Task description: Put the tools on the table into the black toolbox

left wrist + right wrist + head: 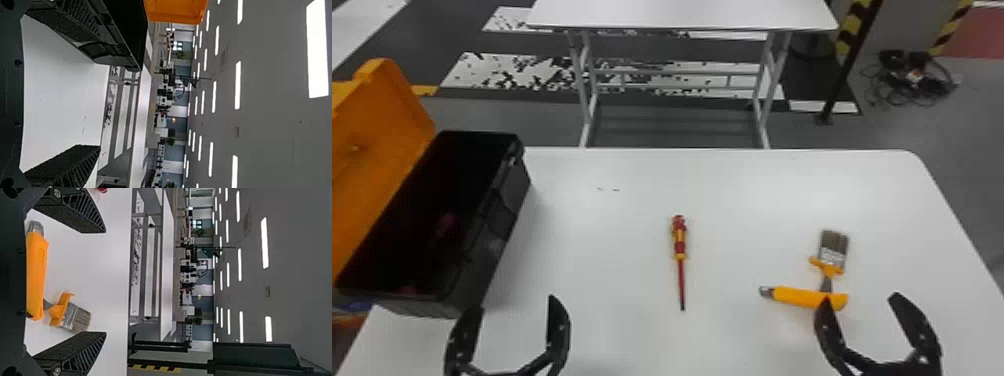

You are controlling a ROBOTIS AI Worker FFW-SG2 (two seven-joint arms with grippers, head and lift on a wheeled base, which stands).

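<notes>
Before you: red-and-yellow screwdriver [680, 245], flat, centre; yellow utility knife [797, 297] across paintbrush [833, 250] handle, right; black toolbox [477, 267], open, left.

White table [742, 195], toolbox and three tools on top.
Open black toolbox [477, 275] at left; red-yellow screwdriver [680, 245] near middle, tip toward robot; at right, paintbrush [832, 254], bristles away from robot, handle meeting orange-handled tool [799, 297] lying crosswise.

Looks like industrial hall or lab: long white ceiling lights [238, 84]; yellow-and-black striped post [846, 38], tangled black cables [929, 82] at one o'clock.
</notes>
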